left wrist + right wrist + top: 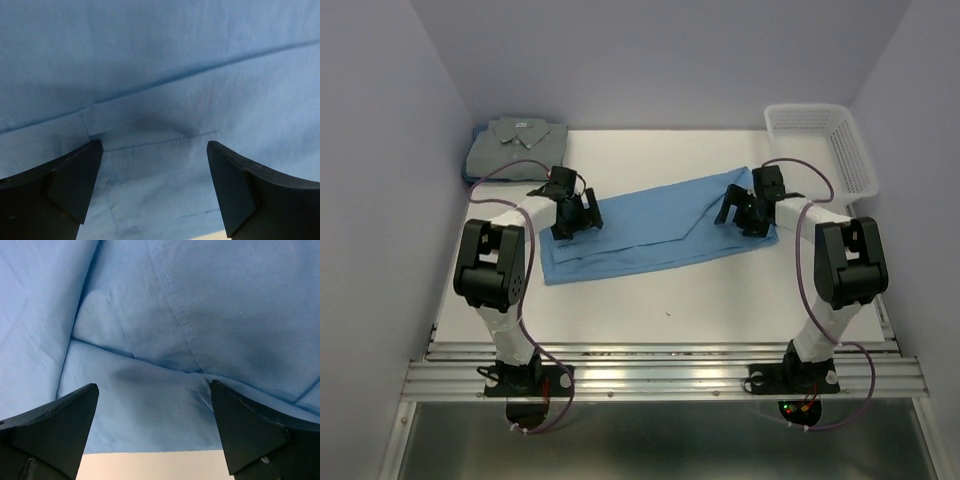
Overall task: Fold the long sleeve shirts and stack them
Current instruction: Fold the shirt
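Observation:
The sky-blue shirt [650, 225] lies spread in a long folded strip across the middle of the table. My left gripper [572, 215] is open, low over its left end, with blue cloth [160, 100] between the spread fingers [75, 180]. My right gripper [740, 212] is open, low over its right end, just inside the cloth's near edge [150, 440]. Nothing is gripped. The grey-green shirt [515, 145] lies folded at the back left corner.
A white mesh basket [820, 145] stands at the back right corner. The bare white table [720, 295] runs in front of the blue shirt. Lilac walls close in the left, right and back sides.

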Controlling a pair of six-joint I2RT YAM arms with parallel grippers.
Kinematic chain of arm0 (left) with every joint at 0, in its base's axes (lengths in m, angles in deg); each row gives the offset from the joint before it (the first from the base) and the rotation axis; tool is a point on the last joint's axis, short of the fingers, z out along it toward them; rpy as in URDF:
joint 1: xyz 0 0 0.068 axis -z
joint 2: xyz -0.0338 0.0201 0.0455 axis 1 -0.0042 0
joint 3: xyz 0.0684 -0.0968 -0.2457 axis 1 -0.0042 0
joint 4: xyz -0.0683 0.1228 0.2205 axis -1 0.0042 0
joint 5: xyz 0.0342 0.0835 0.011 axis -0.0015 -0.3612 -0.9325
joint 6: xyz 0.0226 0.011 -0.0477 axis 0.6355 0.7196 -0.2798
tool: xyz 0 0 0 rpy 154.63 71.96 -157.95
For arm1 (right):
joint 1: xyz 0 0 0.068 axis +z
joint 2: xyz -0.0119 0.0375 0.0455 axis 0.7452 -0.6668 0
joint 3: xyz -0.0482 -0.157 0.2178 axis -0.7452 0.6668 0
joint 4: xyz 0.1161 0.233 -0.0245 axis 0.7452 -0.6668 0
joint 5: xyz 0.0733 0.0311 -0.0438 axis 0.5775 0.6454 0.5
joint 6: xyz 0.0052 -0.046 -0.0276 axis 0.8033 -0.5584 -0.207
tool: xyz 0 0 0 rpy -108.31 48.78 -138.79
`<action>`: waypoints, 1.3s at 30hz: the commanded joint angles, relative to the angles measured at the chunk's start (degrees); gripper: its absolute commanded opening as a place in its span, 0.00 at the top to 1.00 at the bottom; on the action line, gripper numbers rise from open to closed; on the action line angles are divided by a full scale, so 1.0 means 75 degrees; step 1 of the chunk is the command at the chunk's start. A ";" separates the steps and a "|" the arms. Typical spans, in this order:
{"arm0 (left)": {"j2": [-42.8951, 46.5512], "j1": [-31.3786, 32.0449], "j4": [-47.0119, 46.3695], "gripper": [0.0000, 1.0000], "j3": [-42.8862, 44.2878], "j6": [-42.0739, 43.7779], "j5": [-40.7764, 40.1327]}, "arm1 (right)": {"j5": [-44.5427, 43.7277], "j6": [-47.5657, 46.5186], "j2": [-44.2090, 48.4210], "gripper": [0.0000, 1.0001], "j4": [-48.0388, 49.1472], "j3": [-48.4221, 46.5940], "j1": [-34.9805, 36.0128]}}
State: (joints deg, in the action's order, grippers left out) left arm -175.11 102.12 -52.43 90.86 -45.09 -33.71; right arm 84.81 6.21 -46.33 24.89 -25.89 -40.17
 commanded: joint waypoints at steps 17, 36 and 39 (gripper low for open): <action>0.3779 0.4642 -0.1537 0.01 -0.4216 -0.5250 0.1585 | 0.2421 -0.1487 -0.7419 0.00 -0.0758 -0.9114 0.0607; 0.6202 0.4669 0.2352 0.01 -0.2503 -0.3867 -0.2153 | 0.0585 -0.1323 -0.1413 0.00 -0.0687 -0.4598 0.1579; 0.7198 0.4516 0.2645 0.01 -0.3344 -0.4148 -0.2108 | -0.0542 -0.1041 0.0157 0.00 -0.0290 -0.2388 0.2152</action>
State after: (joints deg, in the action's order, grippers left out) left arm -127.40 137.07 -42.97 71.93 -75.18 -44.60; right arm 91.33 -3.03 -55.90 20.15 -58.22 -29.50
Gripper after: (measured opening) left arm 0.986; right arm 0.998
